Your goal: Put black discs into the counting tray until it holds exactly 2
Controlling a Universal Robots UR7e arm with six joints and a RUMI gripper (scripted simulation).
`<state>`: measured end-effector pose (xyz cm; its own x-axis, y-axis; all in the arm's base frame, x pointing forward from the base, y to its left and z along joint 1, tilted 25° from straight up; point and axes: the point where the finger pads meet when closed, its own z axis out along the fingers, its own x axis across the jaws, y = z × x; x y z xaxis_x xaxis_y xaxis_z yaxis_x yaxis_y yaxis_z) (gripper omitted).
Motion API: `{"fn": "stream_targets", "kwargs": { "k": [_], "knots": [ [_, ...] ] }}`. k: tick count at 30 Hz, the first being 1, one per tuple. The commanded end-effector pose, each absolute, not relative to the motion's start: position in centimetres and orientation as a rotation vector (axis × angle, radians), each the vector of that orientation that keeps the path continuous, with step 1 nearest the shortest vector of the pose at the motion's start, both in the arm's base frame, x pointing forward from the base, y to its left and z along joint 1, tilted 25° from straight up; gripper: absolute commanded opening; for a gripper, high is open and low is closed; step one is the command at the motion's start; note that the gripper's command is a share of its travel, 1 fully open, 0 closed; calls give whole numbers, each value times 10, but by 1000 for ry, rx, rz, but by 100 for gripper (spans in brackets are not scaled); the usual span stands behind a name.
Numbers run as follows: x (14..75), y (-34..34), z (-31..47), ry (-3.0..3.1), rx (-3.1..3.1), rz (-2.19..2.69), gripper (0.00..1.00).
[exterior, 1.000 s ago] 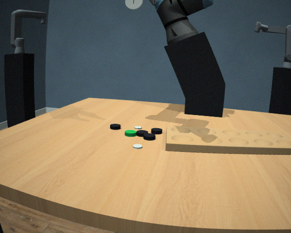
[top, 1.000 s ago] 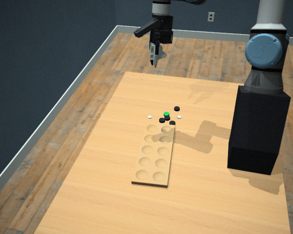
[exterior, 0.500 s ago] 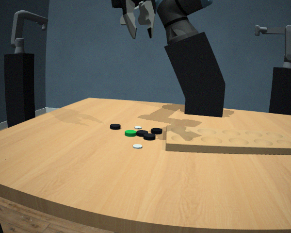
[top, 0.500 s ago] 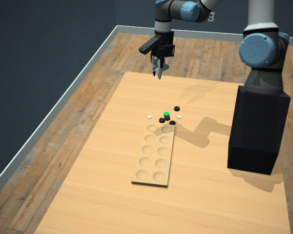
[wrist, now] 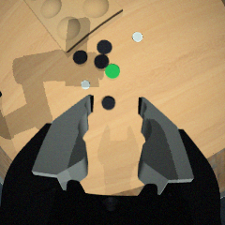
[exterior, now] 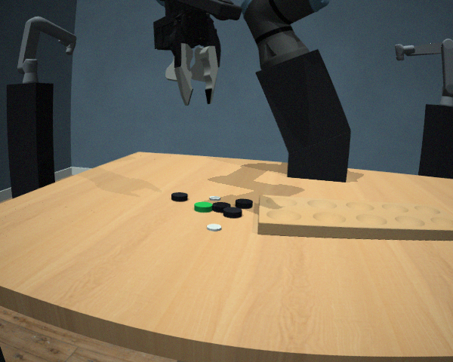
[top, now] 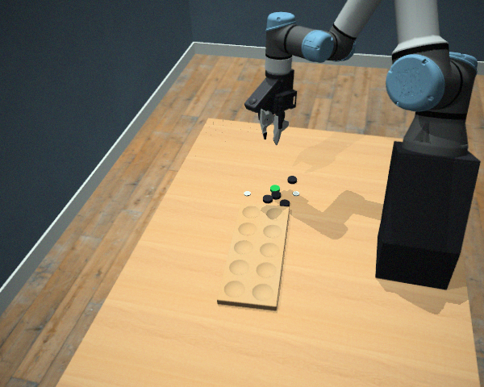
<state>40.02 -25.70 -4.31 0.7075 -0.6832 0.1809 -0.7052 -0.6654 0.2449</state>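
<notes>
The wooden counting tray [top: 256, 255] lies in the middle of the table, and all its round pockets are empty. It also shows in the exterior view [exterior: 359, 219] and at the top of the wrist view [wrist: 70, 16]. Several black discs lie on the table just beyond the tray's far end: a close group [top: 275, 198] [exterior: 232, 208] [wrist: 96, 55] and one apart [top: 292, 179] [exterior: 179, 196] [wrist: 108, 102]. My gripper [top: 270, 139] [exterior: 197, 102] [wrist: 115, 97] hangs high above the table beyond the discs. It is partly open and empty. In the wrist view the lone black disc shows between the fingertips, far below them.
A green disc [top: 274, 188] [exterior: 202, 207] [wrist: 112, 71] touches the black group. Two white discs [top: 247, 193] [top: 295, 193] lie on either side of it. The arm's black pedestal [top: 425, 216] stands at the table's right. Two other pedestals [exterior: 29, 136] stand off the table.
</notes>
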Motion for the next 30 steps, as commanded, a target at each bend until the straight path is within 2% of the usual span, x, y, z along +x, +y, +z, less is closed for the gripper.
{"fn": "stream_targets", "kwargs": {
  "k": [1,30],
  "knots": [
    [378,-283,-64,-917,2635,117,28],
    [321,-318,-94,-647,2628,19,28]
  ]
}}
